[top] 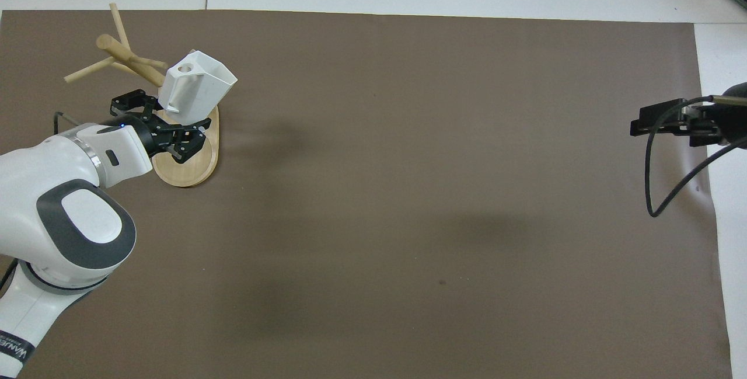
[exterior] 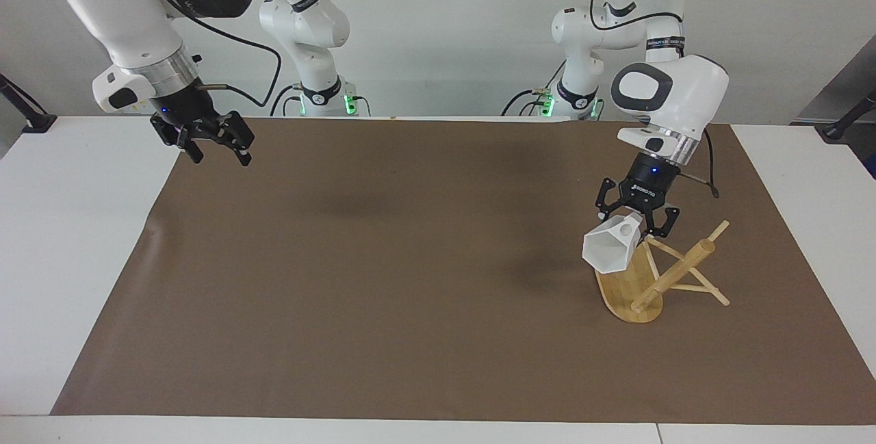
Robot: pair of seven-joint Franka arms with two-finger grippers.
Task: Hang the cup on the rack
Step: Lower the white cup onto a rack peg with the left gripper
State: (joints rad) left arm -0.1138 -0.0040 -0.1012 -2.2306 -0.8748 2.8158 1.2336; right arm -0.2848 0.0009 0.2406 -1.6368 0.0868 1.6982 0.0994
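Facing view. The left hand (exterior: pixel 635 219), at right of centre, is clamped on the cup (exterior: pixel 611 245) by its base end. The cup hangs tilted, mouth down toward the viewer, over the base of the rack (exterior: pixel 655 276), which leans with its post slanting toward the frame's right. The right hand (exterior: pixel 211 146), upper left, moves with fingers wide and empty over the brown mat (exterior: pixel 410 259).

Judgement: the carry is done and the hanging is in hand. Next, the handle's hole must be lined up with a peg and slid on.

Overhead view. The cup (top: pixel 197 88) sits at upper left, covering part of the rack (top: pixel 125 55). Which peg is aimed at, and whether cup and rack touch, cannot be told. The left hand's fingers are in view at the cup's lower left edge. The right hand (top: pixel 662 122) is cut off at the right edge.
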